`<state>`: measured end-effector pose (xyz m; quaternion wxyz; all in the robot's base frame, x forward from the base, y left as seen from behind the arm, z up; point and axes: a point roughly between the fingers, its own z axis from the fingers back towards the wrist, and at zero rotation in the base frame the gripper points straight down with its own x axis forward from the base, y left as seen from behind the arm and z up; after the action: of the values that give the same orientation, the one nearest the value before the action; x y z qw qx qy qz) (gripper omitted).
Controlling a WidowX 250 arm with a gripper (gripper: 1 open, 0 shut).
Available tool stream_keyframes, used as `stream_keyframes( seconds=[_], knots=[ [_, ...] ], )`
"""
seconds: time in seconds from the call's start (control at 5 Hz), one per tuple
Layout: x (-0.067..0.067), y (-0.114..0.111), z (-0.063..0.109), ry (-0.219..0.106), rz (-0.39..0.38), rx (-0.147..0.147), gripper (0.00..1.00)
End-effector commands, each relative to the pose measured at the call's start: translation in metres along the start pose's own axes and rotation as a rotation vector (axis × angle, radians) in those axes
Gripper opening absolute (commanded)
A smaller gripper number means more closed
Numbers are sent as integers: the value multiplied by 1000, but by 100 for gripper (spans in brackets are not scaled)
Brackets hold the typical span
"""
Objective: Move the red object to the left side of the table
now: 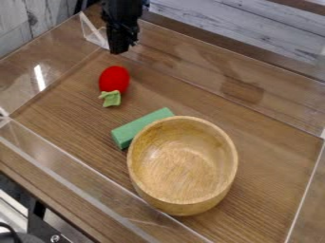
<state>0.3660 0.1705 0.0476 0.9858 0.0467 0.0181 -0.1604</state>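
The red object (114, 77) is a small rounded toy fruit with a green leafy end pointing toward the camera. It lies on the brown wood-grain table (241, 95), left of centre. My black gripper (121, 49) hangs pointing down just behind the fruit, left of centre near the top of the view. Its fingers are drawn together with nothing between them. The fruit lies free on the wood, a short gap in front of the fingertips.
A green rectangular block (140, 128) lies in front of the fruit, touching a large wooden bowl (135, 161) at the front centre. Low clear acrylic walls (45, 142) border the tabletop.
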Motion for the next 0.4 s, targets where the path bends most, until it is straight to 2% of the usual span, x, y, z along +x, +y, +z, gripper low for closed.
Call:
stream_keyframes(
  seconds=[0.0,0.2],
  knots=[
    [2,18,18,-33,62,42,0],
    [2,14,24,-20,89,34,100]
  ],
)
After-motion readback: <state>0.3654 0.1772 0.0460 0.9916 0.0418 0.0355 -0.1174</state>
